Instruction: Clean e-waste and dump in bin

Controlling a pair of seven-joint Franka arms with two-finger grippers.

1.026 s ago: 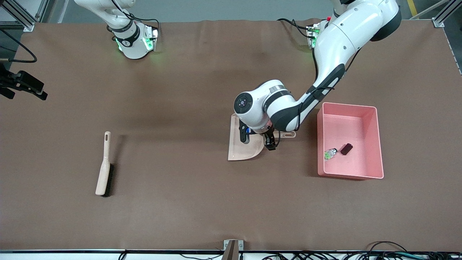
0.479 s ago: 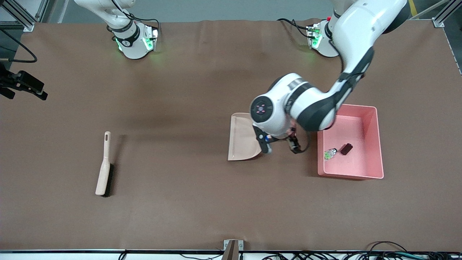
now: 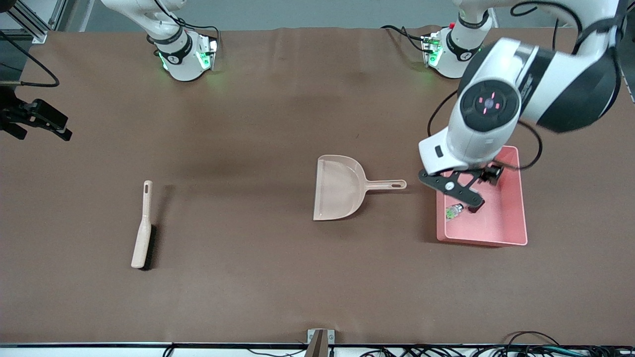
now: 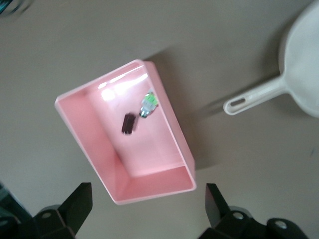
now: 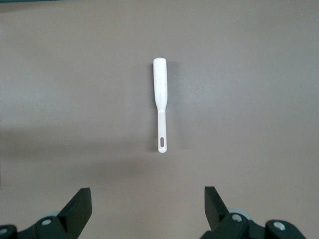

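Brush (image 3: 143,227): lies flat on the surface (image 3: 258,277) toward the right arm's end, well apart from all other items. In the right wrist view the brush (image 5: 160,103) is seen from directly above.

Right hand (image 5: 144,214): held high over the brush, fingers spread wide, nothing between them. It can be made out in the front view at the far left edge, apart from the arm's base.

Dustpan (image 3: 340,187): lies flat near mid-surface, pan empty, handle pointing toward the bin. Dustpan and bin are apart.

Bin (image 3: 518,218): stands upright toward the left arm's end. Both pieces of e-waste lie on its floor, side by side: the white component (image 3: 453,211) and the maroon block (image 4: 128,123). In the front view the block is largely hidden by the left arm's wrist camera mount; the left wrist view shows it clearly beside the component (image 4: 147,104).

Left hand (image 4: 148,209): up in the air over the bin, fingers spread wide, empty. The arm's wrist covers part of the bin's wall in the front view.
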